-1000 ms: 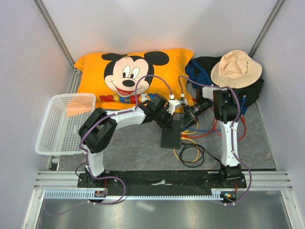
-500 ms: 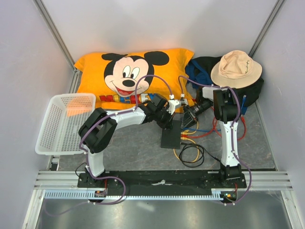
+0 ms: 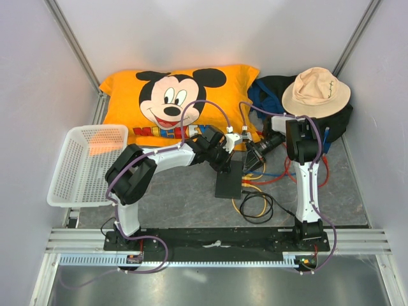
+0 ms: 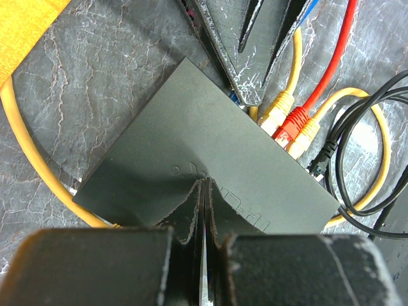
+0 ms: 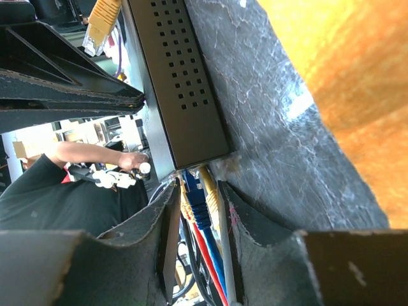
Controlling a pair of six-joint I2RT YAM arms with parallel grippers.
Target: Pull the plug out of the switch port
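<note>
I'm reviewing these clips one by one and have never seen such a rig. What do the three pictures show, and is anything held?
Two robot arms are bolted at the table's near edge, each ending in a two-finger gripper. One picture looks down from above and behind them; the other two come from cameras on the wrists. On the grey table lie a flat matte-black switch box with yellow, red and black cables, an orange Mickey Mouse pillow, a white plastic basket and a beige cloth hat on a dark bag. The left gripper is shut, its tips on the switch's top. The right gripper has its fingers either side of a blue plug in the switch's edge; whether they squeeze it I cannot tell.
</note>
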